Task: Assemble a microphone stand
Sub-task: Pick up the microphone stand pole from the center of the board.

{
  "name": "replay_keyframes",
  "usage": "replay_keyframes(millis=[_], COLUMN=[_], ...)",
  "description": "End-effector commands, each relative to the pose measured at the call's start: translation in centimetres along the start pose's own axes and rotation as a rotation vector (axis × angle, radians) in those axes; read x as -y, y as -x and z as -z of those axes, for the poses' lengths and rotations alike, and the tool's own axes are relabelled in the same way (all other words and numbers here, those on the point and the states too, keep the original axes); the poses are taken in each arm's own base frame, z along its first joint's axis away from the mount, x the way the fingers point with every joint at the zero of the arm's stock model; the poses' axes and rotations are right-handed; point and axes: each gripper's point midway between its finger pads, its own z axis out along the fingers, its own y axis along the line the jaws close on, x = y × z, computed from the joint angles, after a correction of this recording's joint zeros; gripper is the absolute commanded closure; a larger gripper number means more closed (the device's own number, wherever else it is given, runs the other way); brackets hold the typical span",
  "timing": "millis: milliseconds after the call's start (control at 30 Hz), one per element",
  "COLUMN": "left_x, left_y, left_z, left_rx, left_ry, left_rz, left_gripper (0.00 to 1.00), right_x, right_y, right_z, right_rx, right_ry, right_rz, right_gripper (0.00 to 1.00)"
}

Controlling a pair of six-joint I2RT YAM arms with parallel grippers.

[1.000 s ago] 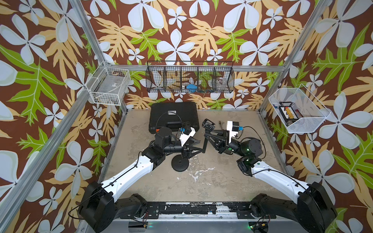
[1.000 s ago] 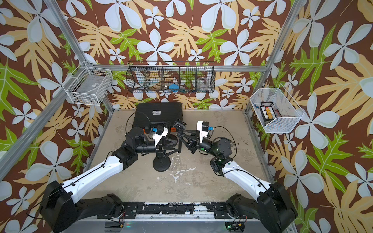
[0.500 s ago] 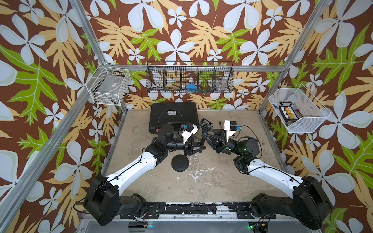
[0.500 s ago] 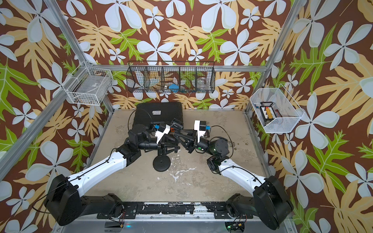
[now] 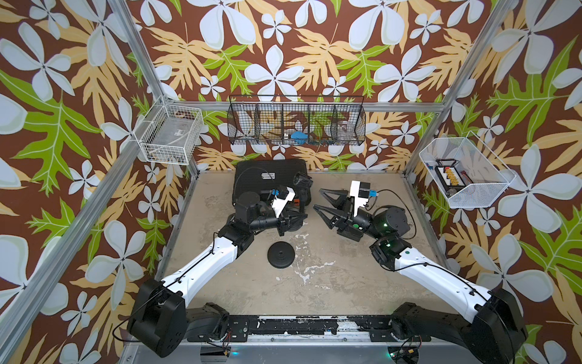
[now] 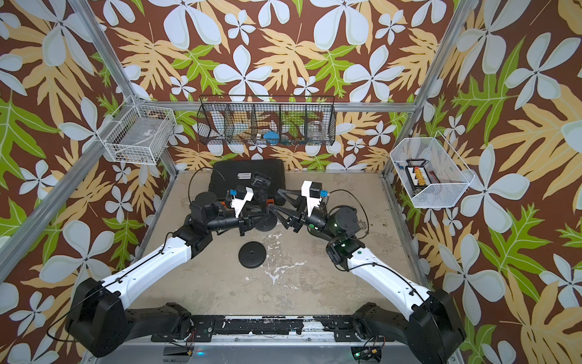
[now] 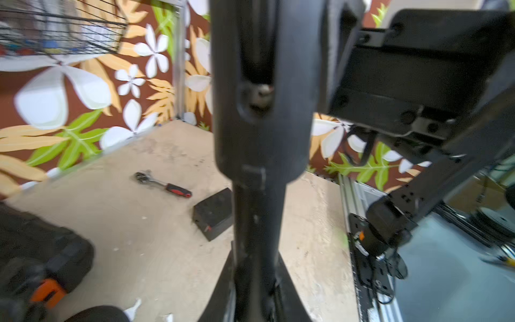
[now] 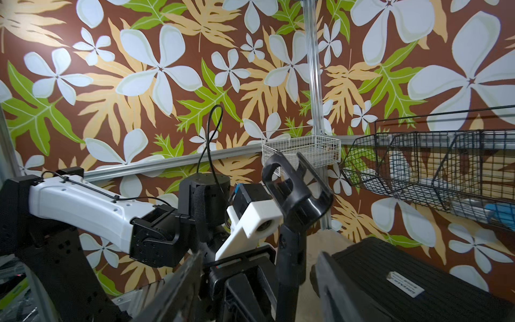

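Up top, in both top views, the pole (image 5: 303,201) is held roughly upright by the left gripper (image 5: 299,217), which is clamped shut low on it, with the clip (image 5: 302,182) on the top end. The base (image 5: 281,255) is laid flat on the floor (image 5: 330,283), apart from the pole and on the robot's side of it, so the left arm is clearly the nearer one. That arm is stretched forward with the gripper pointed sideways toward the right arm. The right gripper (image 5: 317,198) is parked just beside the pole, jaws spread wide, nothing in them.

Left wrist view: the pole (image 7: 259,223) is run straight up the middle of the shot, pinched between the fingers (image 7: 218,299). The base isn't shown.

Right wrist view: the clip (image 8: 295,192) is seen atop the pole, with the right fingers (image 8: 334,287) wide apart either side, not touching. By the look of it, the pole's foot needs to be brought down over the base, axis vertical.
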Motion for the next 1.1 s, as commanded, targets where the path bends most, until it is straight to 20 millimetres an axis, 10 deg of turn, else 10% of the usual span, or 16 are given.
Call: replay_keyframes(millis=[0,1067], left_x=[-2.0,3.4], left_y=[0.9,-1.7], left_z=[0.9,-0.3], left_rx=[0.038,-0.064], left_ry=[0.060,-0.272], left_rz=[0.004,0.020], left_gripper=[1.00,1.00], right_x=[0.5,1.5], right_y=[-3.5,-4.6], right_z=[-0.1,-0.8], right_rx=[-0.175,-0.305], right_ry=[-0.003,0.062], right_rz=[-0.008,-0.091], right_gripper=[0.33,0.53])
